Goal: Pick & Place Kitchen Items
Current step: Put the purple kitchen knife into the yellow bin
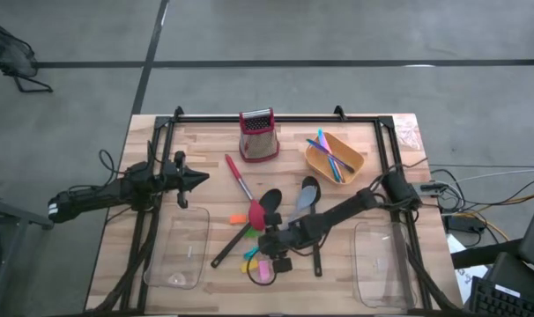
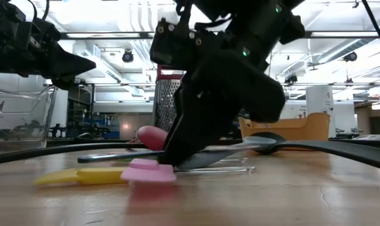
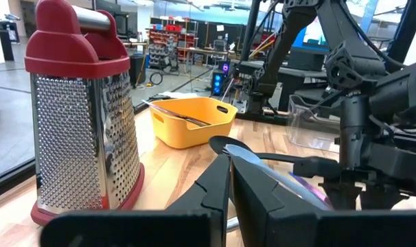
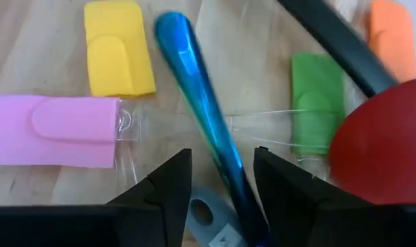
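The right gripper (image 1: pixel 269 247) is reaching down into the clutter of utensils in the middle of the table (image 1: pixel 205 132), on the near side of the red box grater (image 1: pixel 258 134). Its two fingers (image 4: pixel 160 185) are standing apart, one on each side of a shiny blue stick (image 4: pixel 204 110) lying flat on the wood; I can't make out whether they are touching it. Just beside that stick, on one side, a yellow piece (image 4: pixel 119 48) and a pink piece (image 4: pixel 53 130) are lying, and on the other a green piece (image 4: pixel 318 96), with an orange piece (image 4: pixel 393 38) and the red-headed spoon (image 4: pixel 383 144) close by. A long black spoon (image 1: pixel 241 233) is slanting through the same pile.

The left gripper (image 1: pixel 196 179) is hanging above the table, off to the left of the grater, its fingers pressed together and holding nothing. To the right of the grater, the orange bowl (image 1: pixel 335 158) is carrying several thin coloured sticks (image 1: pixel 330 151).
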`<state>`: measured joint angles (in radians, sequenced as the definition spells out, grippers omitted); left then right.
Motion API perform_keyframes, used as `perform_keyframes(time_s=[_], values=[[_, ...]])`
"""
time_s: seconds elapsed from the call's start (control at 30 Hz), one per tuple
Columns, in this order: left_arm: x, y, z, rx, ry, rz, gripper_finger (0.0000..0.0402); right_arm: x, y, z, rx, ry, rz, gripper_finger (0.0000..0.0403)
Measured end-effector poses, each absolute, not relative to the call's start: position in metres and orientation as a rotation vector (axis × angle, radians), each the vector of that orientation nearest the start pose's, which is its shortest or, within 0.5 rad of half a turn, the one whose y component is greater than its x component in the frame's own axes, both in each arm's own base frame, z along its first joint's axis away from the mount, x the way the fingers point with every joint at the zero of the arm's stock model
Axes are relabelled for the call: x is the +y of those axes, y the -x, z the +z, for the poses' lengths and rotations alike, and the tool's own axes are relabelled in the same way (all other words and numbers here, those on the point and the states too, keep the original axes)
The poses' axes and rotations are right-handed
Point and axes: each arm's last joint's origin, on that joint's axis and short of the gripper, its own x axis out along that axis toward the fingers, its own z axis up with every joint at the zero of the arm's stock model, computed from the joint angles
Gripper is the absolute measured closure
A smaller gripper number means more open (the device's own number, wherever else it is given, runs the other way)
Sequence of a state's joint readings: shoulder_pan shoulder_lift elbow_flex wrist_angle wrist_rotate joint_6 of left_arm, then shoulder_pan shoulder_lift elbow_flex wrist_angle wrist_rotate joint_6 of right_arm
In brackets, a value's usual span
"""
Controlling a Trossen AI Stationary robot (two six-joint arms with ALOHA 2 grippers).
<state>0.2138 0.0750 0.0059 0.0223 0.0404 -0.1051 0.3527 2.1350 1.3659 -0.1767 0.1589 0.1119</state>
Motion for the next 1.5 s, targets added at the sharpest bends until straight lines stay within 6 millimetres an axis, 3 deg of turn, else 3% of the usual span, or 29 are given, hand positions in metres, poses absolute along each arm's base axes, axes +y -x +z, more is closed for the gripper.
perform_keyframes(time_s=[0.33,0.63,0.87,1.17,1.5], values=[[0.020,-0.100,0.162,0.037,0.111,0.176,0.0378,0.145,-0.411,0.119,0.928,0.144,0.133,0.0294],[0.020,-0.100,0.162,0.037,0.111,0.175,0.0378,0.141,-0.411,0.121,0.930,0.151,0.127,0.0367],[0.020,-0.100,0.162,0.037,0.111,0.175,0.0378,0.137,-0.411,0.131,0.913,0.141,0.119,0.0359],[0.020,-0.100,0.162,0.038,0.111,0.175,0.0378,0.128,-0.406,0.170,0.854,0.153,0.021,0.0366],[0.020,-0.100,0.162,0.038,0.111,0.175,0.0378,0.078,-0.379,0.231,0.831,0.097,-0.384,0.0352]])
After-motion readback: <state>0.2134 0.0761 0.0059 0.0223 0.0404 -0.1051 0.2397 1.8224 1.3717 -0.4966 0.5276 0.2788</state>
